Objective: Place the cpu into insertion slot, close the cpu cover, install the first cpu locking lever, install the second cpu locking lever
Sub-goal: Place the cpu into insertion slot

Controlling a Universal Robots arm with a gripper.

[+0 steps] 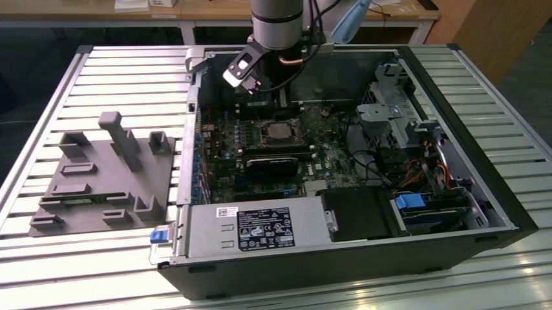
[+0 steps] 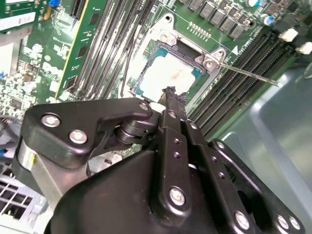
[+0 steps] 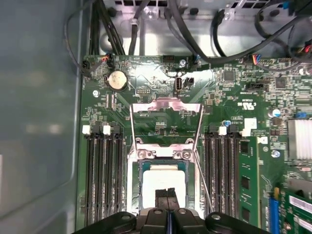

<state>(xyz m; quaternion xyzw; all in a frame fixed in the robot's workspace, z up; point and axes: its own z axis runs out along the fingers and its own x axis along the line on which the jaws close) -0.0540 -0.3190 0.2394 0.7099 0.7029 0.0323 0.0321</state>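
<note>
Since the cpu point(image 3: 163, 176) already lies flat in the slot point(image 3: 136, 191), the step in hand looks like closing the cover point(image 3: 166, 105). The cover lies tipped back off the slot, with bare board point(image 3: 161, 127) showing through its window. The gripper point(image 3: 167, 193) hangs over the cpu's near edge, jaws pressed together and holding nothing; whether the tip touches the chip I cannot tell. To do it well, I judge the tip should push the cover's far bar, not its thin side rails. It should tip the cover over its hinge point(image 3: 163, 154) in a slow arc, so the frame lands on the slot without scraping the chip. The lever point(image 3: 201, 175), a thin rod beside the slot, sticks out loose and could foul the frame's path.
</note>
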